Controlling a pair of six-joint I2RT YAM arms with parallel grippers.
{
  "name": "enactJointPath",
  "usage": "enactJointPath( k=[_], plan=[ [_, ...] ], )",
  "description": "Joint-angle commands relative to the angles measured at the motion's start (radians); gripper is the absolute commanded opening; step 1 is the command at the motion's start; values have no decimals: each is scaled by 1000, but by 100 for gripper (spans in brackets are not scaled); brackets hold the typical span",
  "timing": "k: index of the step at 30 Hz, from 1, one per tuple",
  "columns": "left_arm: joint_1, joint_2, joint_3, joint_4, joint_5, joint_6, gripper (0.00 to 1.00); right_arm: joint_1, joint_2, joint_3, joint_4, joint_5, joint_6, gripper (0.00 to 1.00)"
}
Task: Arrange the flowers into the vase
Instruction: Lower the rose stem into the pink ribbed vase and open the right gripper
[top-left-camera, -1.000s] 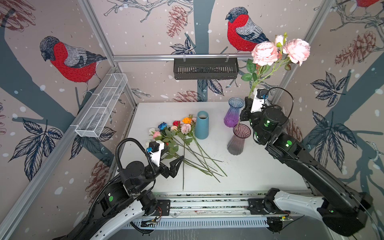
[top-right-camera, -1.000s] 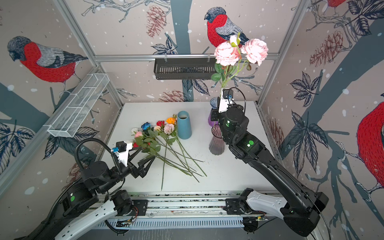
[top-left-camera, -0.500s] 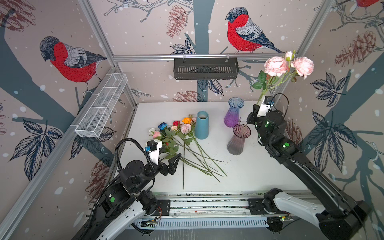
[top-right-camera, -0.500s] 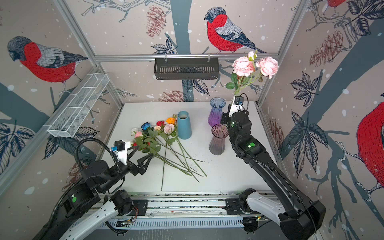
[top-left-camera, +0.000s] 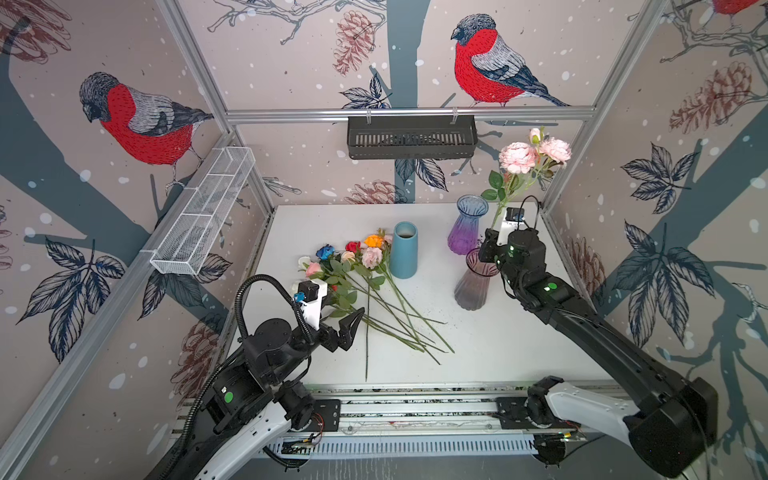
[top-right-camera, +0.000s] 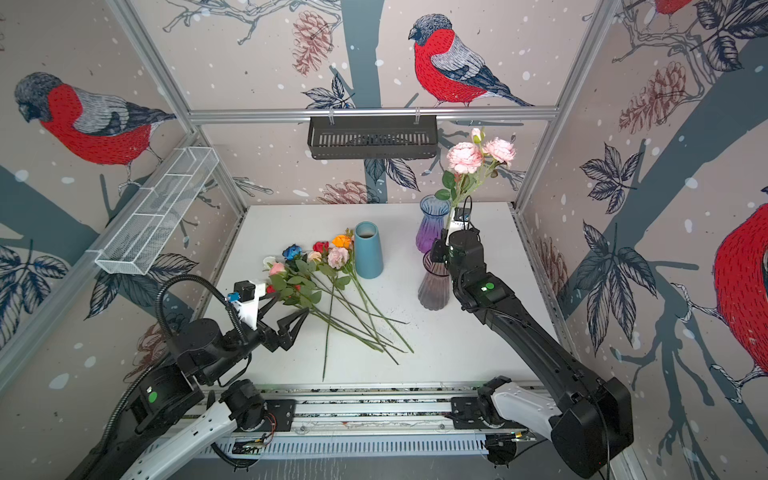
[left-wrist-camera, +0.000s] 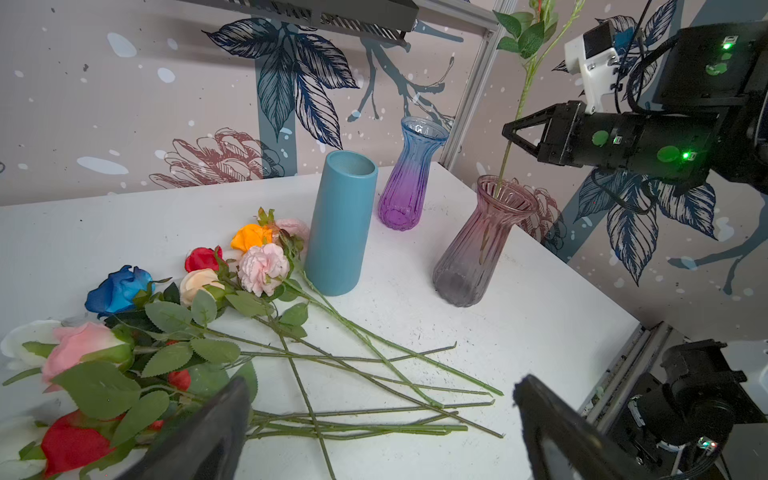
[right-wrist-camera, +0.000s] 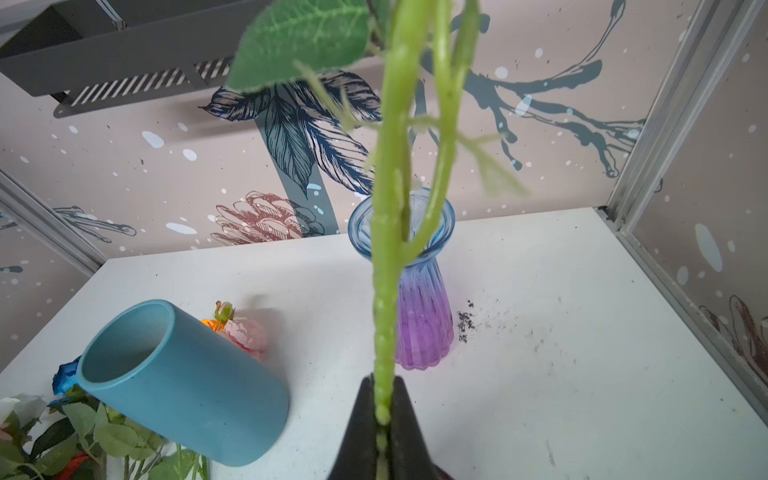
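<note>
Flowers (top-left-camera: 371, 257) mostly loose on desk (top-left-camera: 519, 332)

Right pincer (right-wrist-camera: 382, 401) was clenched on the thin, knobbly plastic stem of the pink spray (top-left-camera: 517, 158), stem tip inside the ribbed smoky-pink glass vase (top-left-camera: 471, 291). Left pincer (top-right-camera: 291, 304) was released above the pile. Stems looked light, springy, top-heavy; best pinched on bare mid-stem, below the fabric leaves

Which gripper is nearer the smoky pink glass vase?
Right. The right gripper pinches a stem just above the pink glass vase; the left gripper hovers by the loose flowers.
</note>
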Motion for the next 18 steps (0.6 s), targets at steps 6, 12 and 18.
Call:
enactJointPath(
  k=[6, 12, 18],
  plan=[
    [4, 5, -2, 22, -60, -2, 99, 22, -89, -76, -31, -10, -7, 64],
    [7, 31, -13, 46, -57, 10, 99, 23, -293, -217, -38, 60, -4, 64],
    [7, 95, -18, 165, 26, -119, 97, 22, -493, -368, -32, 97, 21, 64]
  ],
)
